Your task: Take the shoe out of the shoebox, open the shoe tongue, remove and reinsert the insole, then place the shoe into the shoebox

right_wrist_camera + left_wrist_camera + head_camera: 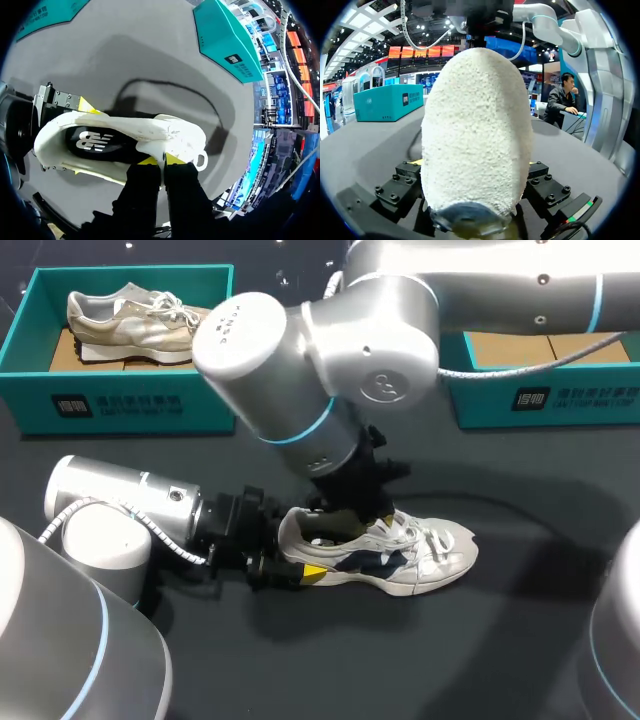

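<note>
- The left arm (120, 505), a smooth silver cylinder with a black wrist, lies low over the table (450, 660) behind the shoe's heel.
- The left gripper (272, 562) clamps the heel (475, 130) from both sides. Its black bolted finger blocks press against the heel's flanks, with only slivers of yellow tip showing.
- In the left wrist view the heel is a tall rounded dome of coarse, pebbly white fabric, with a grey rubber edge at its base.
- The shoe (400, 555), a white low sneaker with navy side panels and white laces, lies on the matte dark table with its toe pointing away from the left gripper.
- Inside the shoe's opening sits the insole (95, 142), dark and smooth, with a white mark printed on it.
- The right gripper (160, 160) hangs above the shoe's opening. Its yellow tips are nearly together on the thin white edge of the tongue (175, 135). The pinch appears to be on the tongue's rim, though the contact itself is hard to make out.
- The right arm (300, 360), thick glossy silver with a blue ring at the joint, rises above the shoe.
- Well beyond the shoe's heel end stands a teal cardboard shoebox (130, 405), open-topped, holding a beige sneaker (130, 320).
- A second teal box (540, 400) stands well beyond the shoe's toe end.
</note>
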